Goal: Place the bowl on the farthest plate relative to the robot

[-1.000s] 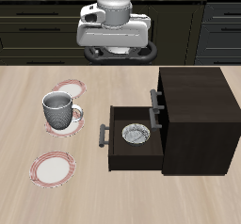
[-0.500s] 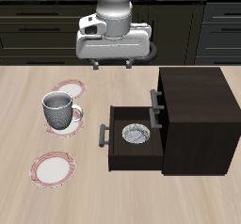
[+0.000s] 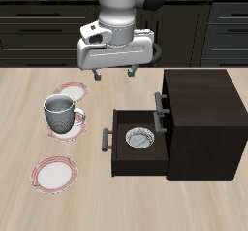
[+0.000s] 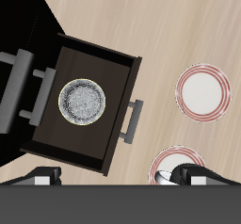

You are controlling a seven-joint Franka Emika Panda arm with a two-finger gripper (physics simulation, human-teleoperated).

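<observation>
The bowl (image 3: pixel 141 138), small and white with a grey patterned inside, lies in the open drawer (image 3: pixel 121 157) of a dark cabinet; the wrist view shows it too (image 4: pixel 83 102). Three red-rimmed plates lie beside the drawer. The plate nearest the table's front edge (image 3: pixel 54 173) is bare and also shows in the wrist view (image 4: pixel 202 89). My gripper (image 3: pixel 114 73) hangs open and empty high above the table's back part, farther back than the drawer. In the wrist view the gripper's fingertips show along the bottom edge, with the drawer above them.
A grey mug (image 3: pixel 60 114) stands on the middle plate (image 3: pixel 77 116), partly seen in the wrist view (image 4: pixel 176 162). A third plate (image 3: pixel 68 89) lies farther back. The dark cabinet (image 3: pixel 205 114) stands tall to the right of the drawer, whose handle (image 3: pixel 105 140) sticks out.
The gripper has come lower and a little toward the table's front, and its open fingers now show below the hand. The bowl, plates and mug have not moved.
</observation>
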